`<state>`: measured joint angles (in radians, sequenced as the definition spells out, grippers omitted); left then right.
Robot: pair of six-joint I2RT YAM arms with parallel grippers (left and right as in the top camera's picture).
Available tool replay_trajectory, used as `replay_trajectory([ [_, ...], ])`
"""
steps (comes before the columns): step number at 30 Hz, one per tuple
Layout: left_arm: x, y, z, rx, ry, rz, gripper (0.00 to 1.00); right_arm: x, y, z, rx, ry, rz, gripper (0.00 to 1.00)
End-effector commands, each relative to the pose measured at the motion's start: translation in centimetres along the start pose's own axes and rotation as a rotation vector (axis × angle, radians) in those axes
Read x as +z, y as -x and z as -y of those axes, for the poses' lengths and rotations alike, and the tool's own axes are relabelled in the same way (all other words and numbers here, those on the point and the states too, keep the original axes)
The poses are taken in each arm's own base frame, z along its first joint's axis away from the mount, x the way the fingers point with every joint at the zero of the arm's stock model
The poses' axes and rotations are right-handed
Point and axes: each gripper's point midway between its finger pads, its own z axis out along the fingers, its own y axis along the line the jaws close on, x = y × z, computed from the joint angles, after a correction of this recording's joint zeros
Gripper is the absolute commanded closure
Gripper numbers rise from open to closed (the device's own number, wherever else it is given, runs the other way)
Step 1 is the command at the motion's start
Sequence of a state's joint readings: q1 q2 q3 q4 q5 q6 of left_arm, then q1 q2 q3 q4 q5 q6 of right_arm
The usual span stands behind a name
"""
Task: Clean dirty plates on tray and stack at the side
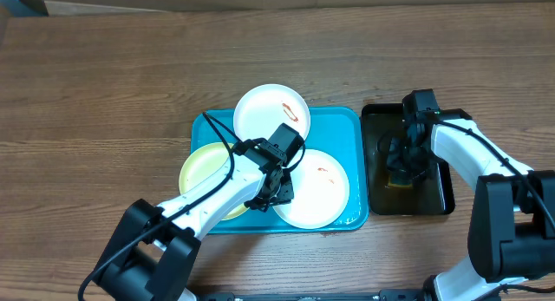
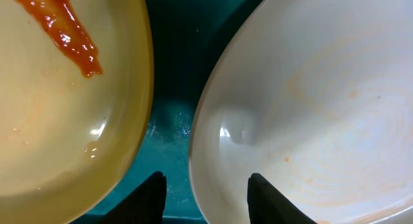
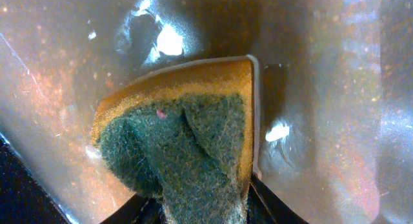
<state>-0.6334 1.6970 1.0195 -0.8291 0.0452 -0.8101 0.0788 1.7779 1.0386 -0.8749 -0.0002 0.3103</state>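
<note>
The plates (image 1: 271,113) all lie in the turquoise tray (image 1: 347,119), none stacked aside yet. The left pincer (image 2: 205,185) stands half wide, low near the tray's front edge, jaws astride the rim of the near white plate (image 2: 310,108). Closing off-centre could, I judge, skid that slick plate into its neighbour or let the rim slip free. The yellow-green plate (image 2: 64,121), streaked with red sauce (image 2: 64,30), lies just beside, across a strip of bare tray. Past the tray's right edge, the right pincer (image 3: 200,208) pinches the sponge (image 3: 187,121) in the black tray (image 1: 438,197).
</note>
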Motion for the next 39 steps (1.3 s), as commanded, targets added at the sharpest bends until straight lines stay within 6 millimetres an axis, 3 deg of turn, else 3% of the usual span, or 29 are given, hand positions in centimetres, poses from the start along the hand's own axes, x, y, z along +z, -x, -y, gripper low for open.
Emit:
replay_trajectory([
  [1,1.04,-0.12,-0.23,-0.006,0.022,-0.017,0.57,0.33,-0.29,0.10,0.004,-0.002,-0.008,0.62],
  [13,1.06,0.33,-0.01,-0.008,0.007,-0.006,0.68,0.33,-0.09,0.02,0.000,0.000,0.000,0.62],
  [24,1.06,0.62,0.21,-0.003,-0.001,0.006,0.69,0.33,-0.01,0.03,-0.003,0.001,0.003,0.69],
  [39,1.62,0.54,0.46,0.019,-0.008,-0.008,0.72,0.33,-0.18,0.09,-0.003,-0.001,-0.004,0.68],
])
